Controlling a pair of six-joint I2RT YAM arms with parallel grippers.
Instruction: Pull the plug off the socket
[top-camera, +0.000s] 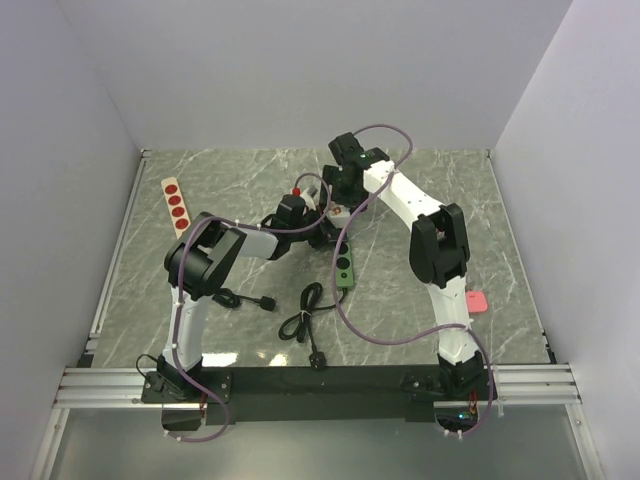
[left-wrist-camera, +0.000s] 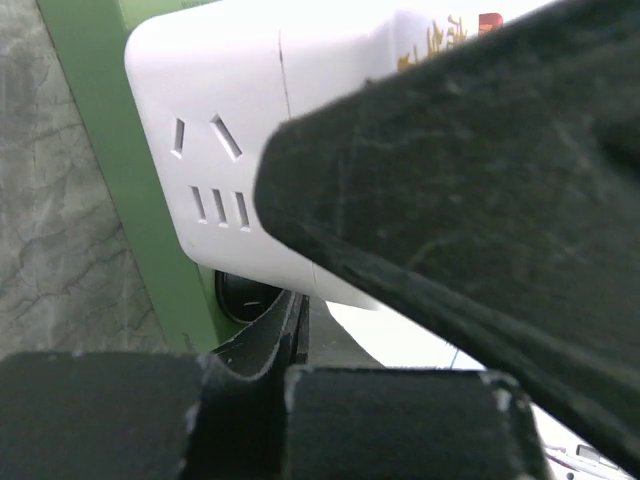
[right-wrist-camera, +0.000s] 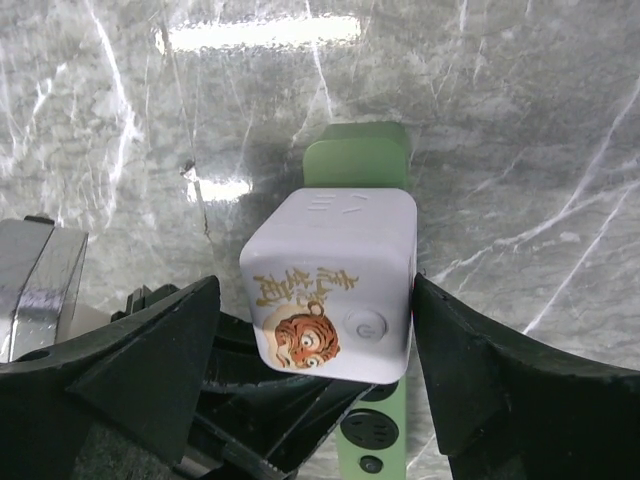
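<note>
R end effector (right-wrist-camera: 316, 300) straddles white plug (right-wrist-camera: 335, 250), jaws apart.

We see a marking on the white cube plug (right-wrist-camera: 330, 250): a line of gold characters (right-wrist-camera: 300, 288) above a tiger drawing (right-wrist-camera: 305, 335), too stylised for us to read. Beside it, the round button (right-wrist-camera: 366, 324) carries a power symbol.
</note>
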